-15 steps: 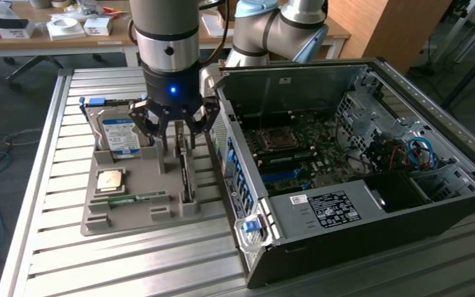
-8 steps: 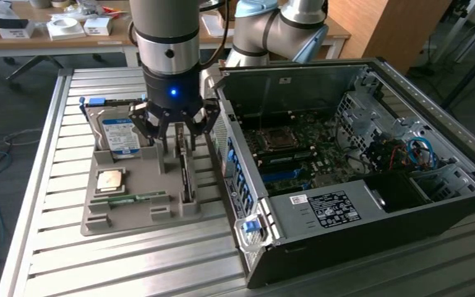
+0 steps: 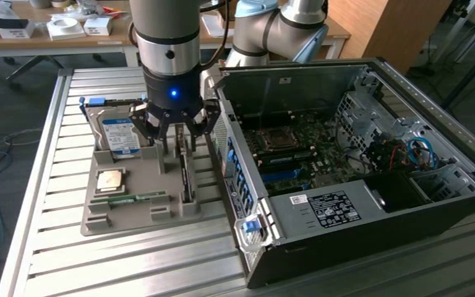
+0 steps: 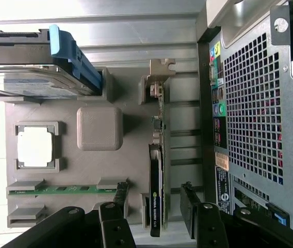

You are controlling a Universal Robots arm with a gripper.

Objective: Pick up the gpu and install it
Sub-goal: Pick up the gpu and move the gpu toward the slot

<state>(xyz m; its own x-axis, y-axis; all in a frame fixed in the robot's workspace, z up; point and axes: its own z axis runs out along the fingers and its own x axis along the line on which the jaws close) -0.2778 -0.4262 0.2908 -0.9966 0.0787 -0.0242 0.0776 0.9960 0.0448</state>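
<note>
Slatted table [image 3: 138, 260]: gpu [image 3: 186, 176] stands on edge in the grey tray [image 3: 126, 213], beside the case [image 3: 320, 213]. Gripper [image 3: 175, 139] hangs over it, jaws wide, nothing held, so this looks like the pick stage. Clean grip needs fingers [image 4: 189, 204] square on both card faces.

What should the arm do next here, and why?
Probably lower straight down a little. The open gripper hangs over the gpu, which stands on edge in the grey holder. Its fingers flank the card with gaps on both sides.
</note>
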